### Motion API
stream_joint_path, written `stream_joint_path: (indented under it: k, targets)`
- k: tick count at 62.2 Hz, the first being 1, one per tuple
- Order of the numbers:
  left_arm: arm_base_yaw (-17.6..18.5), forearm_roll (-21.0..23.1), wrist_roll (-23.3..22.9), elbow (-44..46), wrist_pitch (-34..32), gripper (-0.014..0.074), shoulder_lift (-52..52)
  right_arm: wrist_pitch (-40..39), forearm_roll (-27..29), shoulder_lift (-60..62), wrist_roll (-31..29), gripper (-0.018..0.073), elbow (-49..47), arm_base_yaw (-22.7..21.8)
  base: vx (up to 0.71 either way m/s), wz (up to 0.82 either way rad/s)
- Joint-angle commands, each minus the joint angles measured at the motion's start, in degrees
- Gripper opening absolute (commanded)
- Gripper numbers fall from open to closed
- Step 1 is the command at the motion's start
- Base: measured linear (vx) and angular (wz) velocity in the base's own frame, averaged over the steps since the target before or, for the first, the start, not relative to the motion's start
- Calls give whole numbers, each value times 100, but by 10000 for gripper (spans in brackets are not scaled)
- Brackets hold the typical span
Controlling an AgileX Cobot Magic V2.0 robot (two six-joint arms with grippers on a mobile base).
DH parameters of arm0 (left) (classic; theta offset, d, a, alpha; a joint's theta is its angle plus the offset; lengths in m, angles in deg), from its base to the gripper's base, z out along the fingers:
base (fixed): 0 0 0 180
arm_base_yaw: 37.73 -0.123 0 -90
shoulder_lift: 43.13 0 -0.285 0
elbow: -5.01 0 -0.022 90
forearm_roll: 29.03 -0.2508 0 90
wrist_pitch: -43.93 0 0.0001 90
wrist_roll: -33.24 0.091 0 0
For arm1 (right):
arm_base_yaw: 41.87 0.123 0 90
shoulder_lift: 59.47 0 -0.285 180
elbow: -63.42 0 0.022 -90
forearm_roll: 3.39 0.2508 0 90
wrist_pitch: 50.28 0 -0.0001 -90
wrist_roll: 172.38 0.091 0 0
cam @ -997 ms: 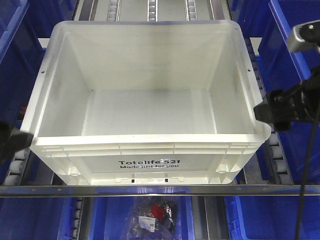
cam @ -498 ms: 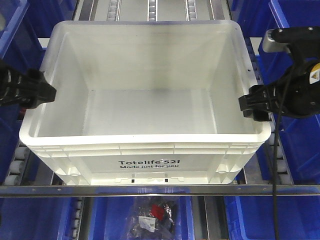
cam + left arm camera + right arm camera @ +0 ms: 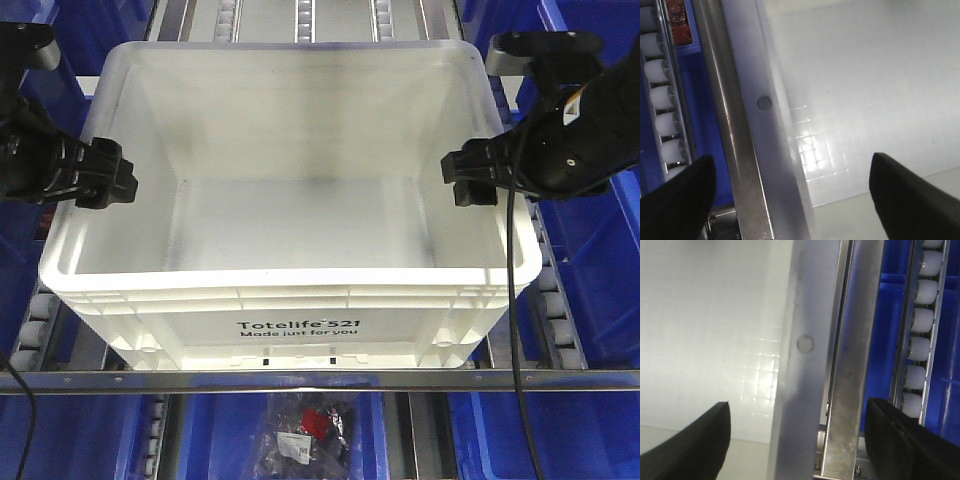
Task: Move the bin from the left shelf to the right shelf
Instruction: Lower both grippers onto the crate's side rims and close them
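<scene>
Roller shelf [image 3: 320, 380] carries white, ribbed-rim, black-lettered bin [image 3: 300, 130].

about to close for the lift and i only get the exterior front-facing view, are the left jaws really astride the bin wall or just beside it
observer: The left wrist view shows the left gripper open. One finger is inside over the bin, the other outside over the roller track, with the rim in the gap.
operator: and the right side
observer: The right gripper is open and straddles the rim too, with the rim's round dimple just ahead of the gap.
</scene>
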Motion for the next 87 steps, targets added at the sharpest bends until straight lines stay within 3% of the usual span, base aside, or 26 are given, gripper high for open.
stream_joint_path:
  k: [1, 16, 40, 55, 63, 87]
  targets:
    - [19, -1, -86, 166, -369, 595, 130, -89, -65, -18, 71, 531, -335, 18, 0, 0]
    - [19, -418, -873, 173, -621, 595, -14, 199, -307, -432, 425, 531, -738, 11, 0, 0]
    - [19, -389, -891, 722, 103, 595, -653, 350, -313, -568, 425, 531, -831, 11, 0, 0]
    - [19, -389, -891, 782, 197, 592, -667, 388, -337, -568, 496, 509, -831, 11, 0, 0]
    - [19, -389, -891, 782, 207, 552, -667, 388, -337, -568, 528, 447, -831, 11, 0, 0]
    - [19, -389, -891, 782, 176, 298, -667, 413, -327, -568, 528, 153, -831, 11, 0, 0]
